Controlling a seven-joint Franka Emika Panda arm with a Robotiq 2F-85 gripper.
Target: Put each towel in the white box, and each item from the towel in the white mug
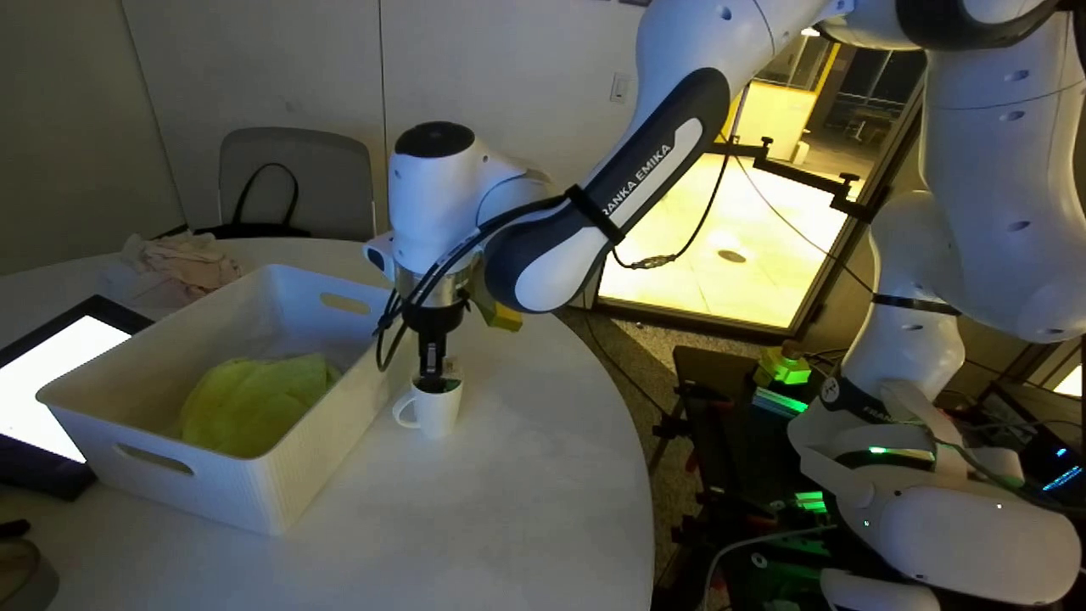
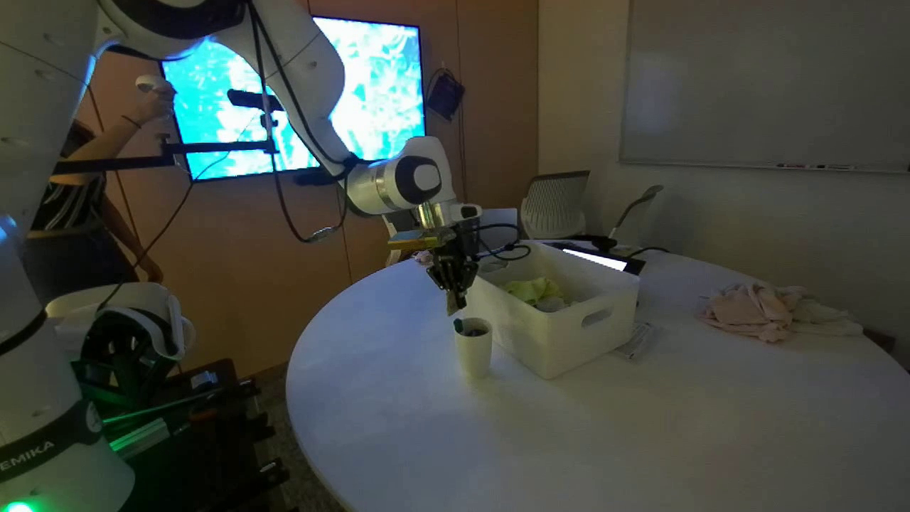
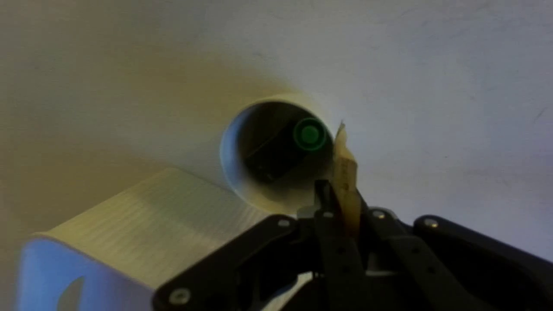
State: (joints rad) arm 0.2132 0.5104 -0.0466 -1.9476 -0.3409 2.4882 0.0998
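Observation:
The white mug (image 1: 439, 413) stands upright on the table beside the white box (image 1: 182, 488); both also show in an exterior view, mug (image 2: 474, 357) and box (image 2: 551, 347). Inside the mug (image 3: 231, 144) is a dark item with a round green end (image 3: 309, 134). A yellow-green towel (image 1: 254, 406) lies in the box. A pink and white towel (image 2: 753, 313) lies crumpled on the table beyond the box. My gripper (image 3: 339, 190) points down over the mug, shut on a slim tan item with print (image 3: 344, 172). The item's tip is at the mug's rim in the wrist view.
A lit tablet (image 1: 64, 382) lies against the box's far side. A clear crumpled thing (image 2: 638, 340) lies at the box's foot. Chairs (image 1: 297, 182) stand round the table. A person (image 2: 92, 178) stands behind the arm by the screen.

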